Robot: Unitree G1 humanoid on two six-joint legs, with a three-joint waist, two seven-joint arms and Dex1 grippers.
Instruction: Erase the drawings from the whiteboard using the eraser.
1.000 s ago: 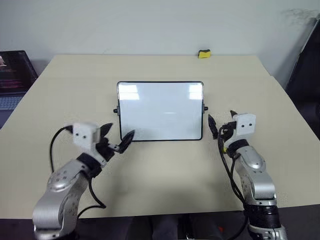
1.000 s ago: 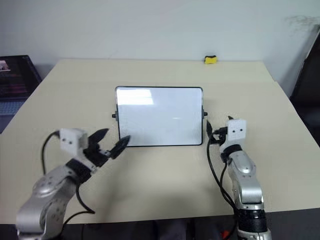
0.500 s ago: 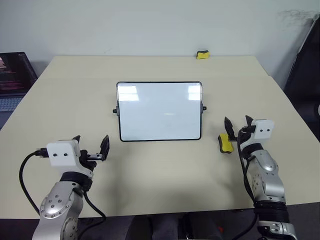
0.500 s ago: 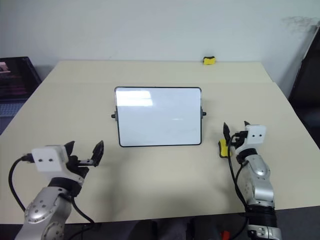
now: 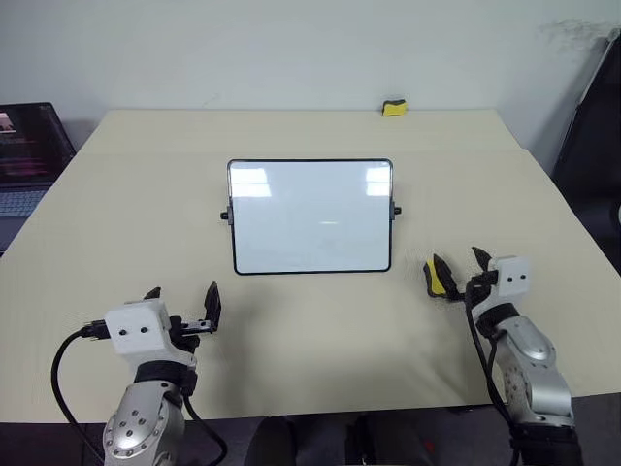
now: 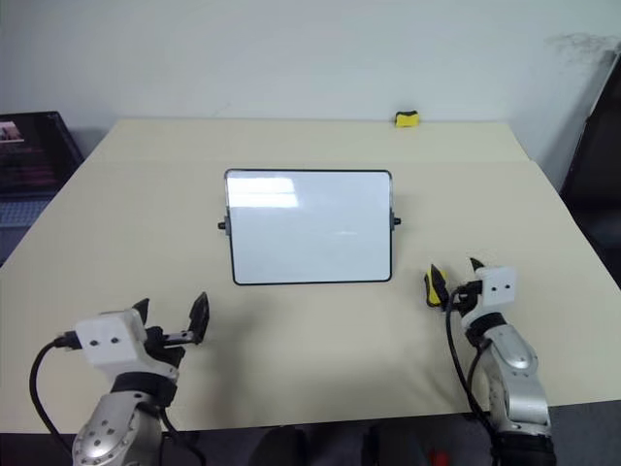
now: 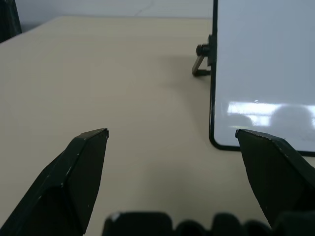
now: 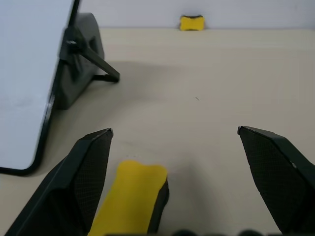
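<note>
Left eye view: the whiteboard (image 5: 310,216) stands mid-desk (image 5: 310,349), its face wiped clean. The eraser (image 5: 441,279) lies near the board's right corner, between the wide-spread fingers of the right hand (image 5: 456,269), unheld. The left hand (image 5: 182,301) hangs wide, empty.

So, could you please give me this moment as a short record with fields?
board: whiteboard stands propped mid-table, no marks to be seen
eraser: eraser lies on the table right of the board, held by nothing
right gripper: right gripper open, fingers either side of the eraser
left gripper: left gripper open, empty, near the board's left corner
far edge: small yellow lump
</note>
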